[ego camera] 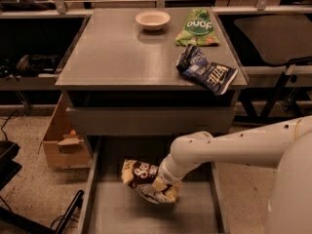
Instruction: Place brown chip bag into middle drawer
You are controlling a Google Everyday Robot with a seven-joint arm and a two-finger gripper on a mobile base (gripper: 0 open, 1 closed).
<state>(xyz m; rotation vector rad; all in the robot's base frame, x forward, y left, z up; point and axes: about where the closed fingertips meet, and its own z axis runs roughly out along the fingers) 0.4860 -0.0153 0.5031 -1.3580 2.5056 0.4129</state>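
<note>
The jaws are partly hidden behind the wrist and the crumpled foil, so I cannot tell how they stand. The gripper is at the end of the arm, which reaches in from the right, low over the open drawer. The brown bag is pressed against the gripper and extends to its left. Its long axis runs across the drawer, slanting from upper left down to lower right. The bag sits within the drawer's side walls, over the rear part of the floor. Whether it touches the floor or hangs just above it cannot be told. My judgement is that the coming move is a short lowering and letting go, straight down. Above, a shut drawer front sits under the counter, which carries a bowl, a green bag and a blue bag.
</note>
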